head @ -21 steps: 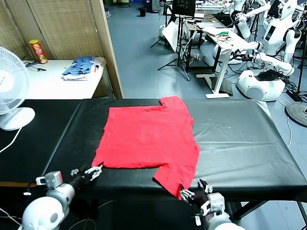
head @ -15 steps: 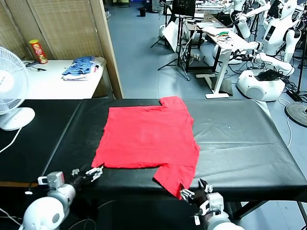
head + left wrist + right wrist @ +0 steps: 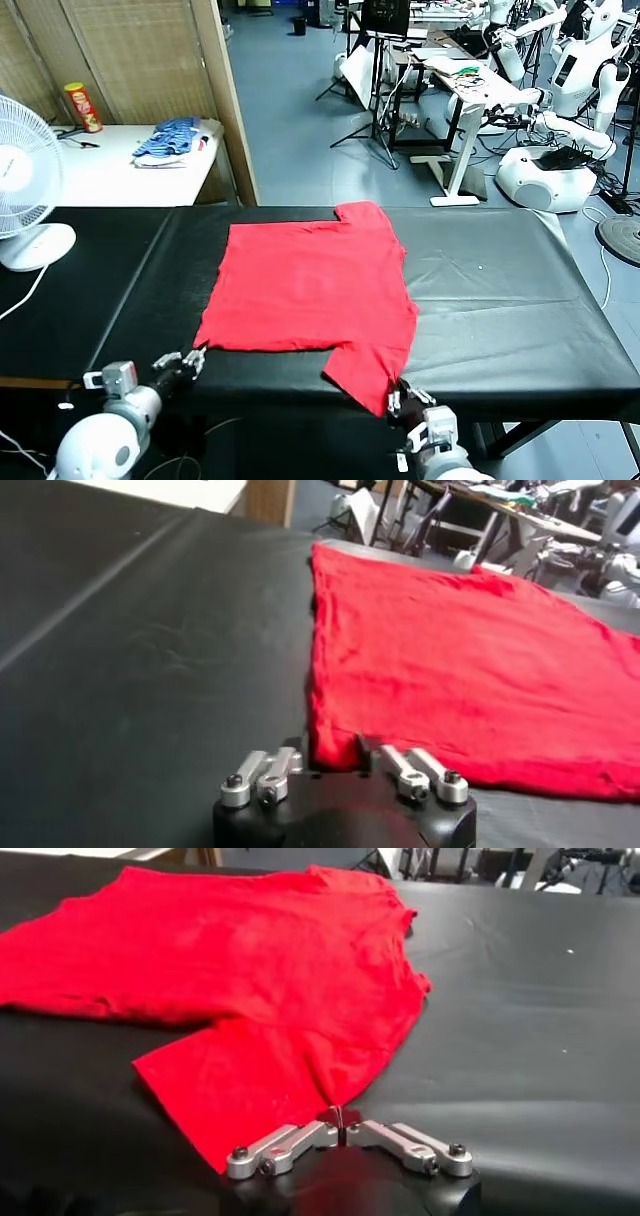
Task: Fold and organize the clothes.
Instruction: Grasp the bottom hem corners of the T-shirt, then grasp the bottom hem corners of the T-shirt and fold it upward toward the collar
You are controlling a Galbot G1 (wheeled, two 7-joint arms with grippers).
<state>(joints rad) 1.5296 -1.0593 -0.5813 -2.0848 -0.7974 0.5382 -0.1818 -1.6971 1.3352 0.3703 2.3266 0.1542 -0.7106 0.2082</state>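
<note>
Both grippers have edged in to the red T-shirt [image 3: 310, 290], lying flat on the black table [image 3: 500, 300]: left gripper [image 3: 192, 357] pinches its near hem corner, right gripper [image 3: 393, 401] its near sleeve.

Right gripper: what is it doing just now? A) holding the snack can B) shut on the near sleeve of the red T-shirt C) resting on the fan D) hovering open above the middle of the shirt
B: in the right wrist view the right gripper has its fingers pinched together on the hem of the red T-shirt sleeve, at the near edge of the black table.
</note>
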